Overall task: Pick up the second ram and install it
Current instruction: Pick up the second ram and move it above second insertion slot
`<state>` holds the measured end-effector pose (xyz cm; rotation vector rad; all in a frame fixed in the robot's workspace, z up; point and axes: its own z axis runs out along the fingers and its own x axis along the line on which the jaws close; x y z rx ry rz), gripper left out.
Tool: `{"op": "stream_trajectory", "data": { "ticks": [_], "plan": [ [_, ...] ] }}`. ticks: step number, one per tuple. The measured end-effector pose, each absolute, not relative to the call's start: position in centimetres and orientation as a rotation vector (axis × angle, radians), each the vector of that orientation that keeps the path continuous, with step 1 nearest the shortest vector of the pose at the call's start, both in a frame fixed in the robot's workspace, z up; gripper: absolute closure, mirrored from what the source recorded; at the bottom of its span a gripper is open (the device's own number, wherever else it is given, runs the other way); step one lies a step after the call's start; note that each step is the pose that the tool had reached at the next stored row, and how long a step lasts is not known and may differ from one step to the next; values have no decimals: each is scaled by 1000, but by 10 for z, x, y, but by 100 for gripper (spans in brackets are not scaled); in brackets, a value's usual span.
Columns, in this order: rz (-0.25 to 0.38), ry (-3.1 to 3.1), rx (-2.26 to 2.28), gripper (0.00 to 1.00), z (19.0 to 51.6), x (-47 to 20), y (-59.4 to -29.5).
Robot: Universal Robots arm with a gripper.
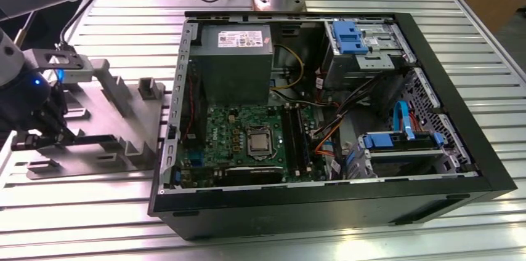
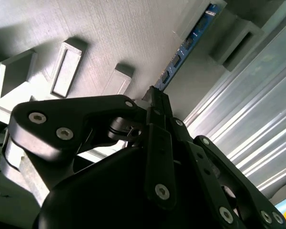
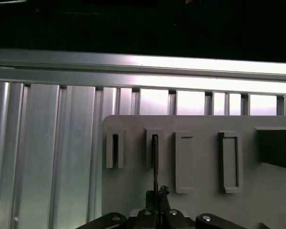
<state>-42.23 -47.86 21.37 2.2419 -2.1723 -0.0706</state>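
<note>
- Claw (image 2: 154, 102) pinches the ram (image 2: 183, 45), which the rack (image 2: 109, 33) slot holds on edge, apparently to present its flat faces.
- The open PC (image 1: 460, 168) sits well apart.

The second ram (image 2: 185, 46) is a long, thin, blue-green stick with small black chips on it. 1 end sits pinched between the jaws of the gripper (image 2: 154, 100). The rest sticks straight out past the jaw tips.

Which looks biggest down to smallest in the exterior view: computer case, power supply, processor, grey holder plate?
1. computer case
2. grey holder plate
3. power supply
4. processor
</note>
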Motion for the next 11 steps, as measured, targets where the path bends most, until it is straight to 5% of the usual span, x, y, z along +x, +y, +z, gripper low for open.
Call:
{"op": "stream_trajectory", "data": {
  "ticks": [11],
  "plan": [
    [-71,-2172,2242,88,214,-422,-479]
  ]
}}
